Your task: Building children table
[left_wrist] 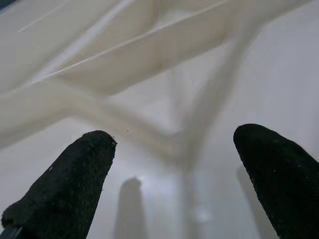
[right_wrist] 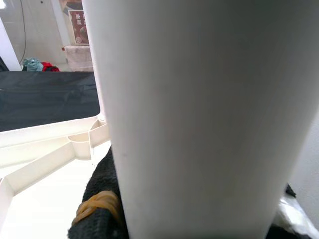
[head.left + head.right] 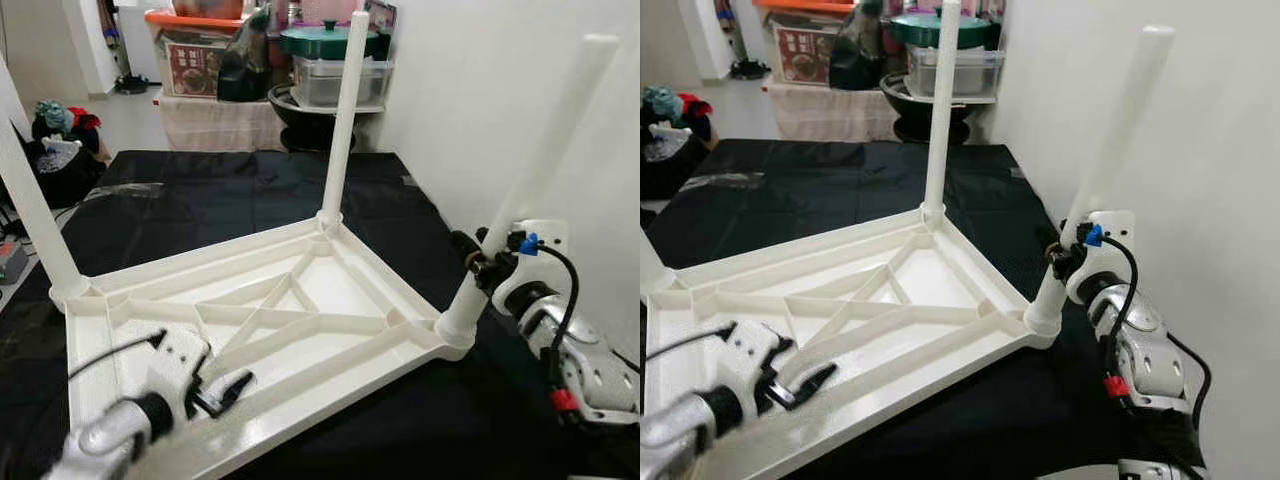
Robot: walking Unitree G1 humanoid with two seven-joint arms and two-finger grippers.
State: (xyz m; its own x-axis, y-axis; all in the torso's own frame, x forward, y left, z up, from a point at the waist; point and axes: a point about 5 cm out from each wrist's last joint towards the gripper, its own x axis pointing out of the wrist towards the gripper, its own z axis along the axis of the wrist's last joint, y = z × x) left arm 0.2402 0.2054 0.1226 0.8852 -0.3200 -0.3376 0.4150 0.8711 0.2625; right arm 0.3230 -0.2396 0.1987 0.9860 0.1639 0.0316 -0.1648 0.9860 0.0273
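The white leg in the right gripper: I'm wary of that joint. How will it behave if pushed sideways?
The leg looks like a stiff, light plastic tube, so it probably won't bend. It sits in its corner socket, but could wobble if not fully seated. The right gripper holds it low, giving little leverage.

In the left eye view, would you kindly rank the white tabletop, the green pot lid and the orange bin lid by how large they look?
1. White tabletop, by far the largest.
2. Green pot lid and orange bin lid look similar; both are far away and partly hidden, so I won't rank them.
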